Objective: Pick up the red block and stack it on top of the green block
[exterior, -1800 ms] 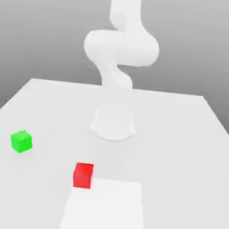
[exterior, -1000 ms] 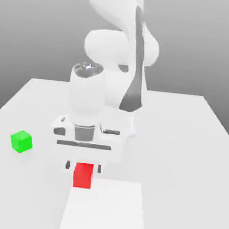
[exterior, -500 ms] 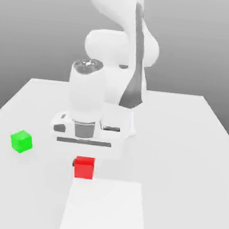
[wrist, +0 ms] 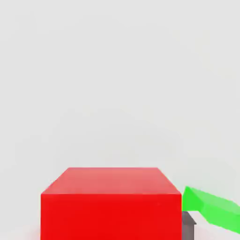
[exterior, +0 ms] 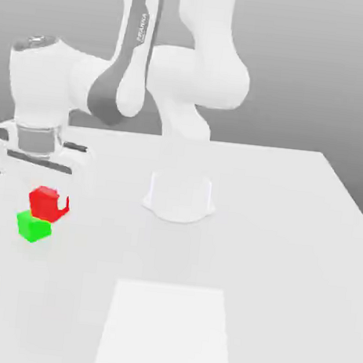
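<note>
In the exterior view, my gripper (exterior: 48, 202) hangs over the table's left side, shut on the red block (exterior: 47, 201). The block is lifted off the table and looks slightly turned. Below it and a little to the left sits the green block (exterior: 32, 228) on the table, its upper part overlapped by the red one; I cannot tell whether they touch. In the hand view the red block (wrist: 110, 204) sits close up, and a corner of the green block (wrist: 211, 212) pokes out from behind it. A grey fingertip (wrist: 188, 226) shows beside the red block.
The arm's round white base (exterior: 180, 197) stands at the middle of the white table (exterior: 288, 251). A lighter square patch (exterior: 167, 330) lies on the table near its front edge. The arm's links reach from the base toward the exterior view's left.
The gripper closed on the red block and lifted it. It then carried it to the exterior view's left, near the green block, which has not moved.
</note>
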Tool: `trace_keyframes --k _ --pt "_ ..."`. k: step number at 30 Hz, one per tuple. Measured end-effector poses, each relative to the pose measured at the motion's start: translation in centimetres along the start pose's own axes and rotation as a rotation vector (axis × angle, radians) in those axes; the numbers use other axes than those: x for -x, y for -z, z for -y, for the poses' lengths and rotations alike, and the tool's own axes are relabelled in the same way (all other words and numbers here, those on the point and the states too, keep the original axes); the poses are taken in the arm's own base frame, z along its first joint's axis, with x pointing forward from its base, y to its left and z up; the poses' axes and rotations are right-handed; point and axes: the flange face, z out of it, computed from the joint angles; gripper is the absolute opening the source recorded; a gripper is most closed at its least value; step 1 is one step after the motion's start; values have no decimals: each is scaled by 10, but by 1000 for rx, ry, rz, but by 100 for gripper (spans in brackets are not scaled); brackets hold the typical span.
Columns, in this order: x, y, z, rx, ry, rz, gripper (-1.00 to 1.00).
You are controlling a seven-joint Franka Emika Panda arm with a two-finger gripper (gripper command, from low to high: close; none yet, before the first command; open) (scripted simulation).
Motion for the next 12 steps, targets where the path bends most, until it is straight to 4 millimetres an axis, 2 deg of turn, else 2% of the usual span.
trace_keyframes --k 1,3,8,9,12 --pt "-5 2 -17 0 -29 0 -100" --pt "-11 -5 -34 -2 -56 1 -100" --pt "-13 -48 -39 -4 -64 2 -100" --pt "-12 -56 -38 -3 -63 2 100" --pt "-12 -56 -37 -3 -60 2 100"
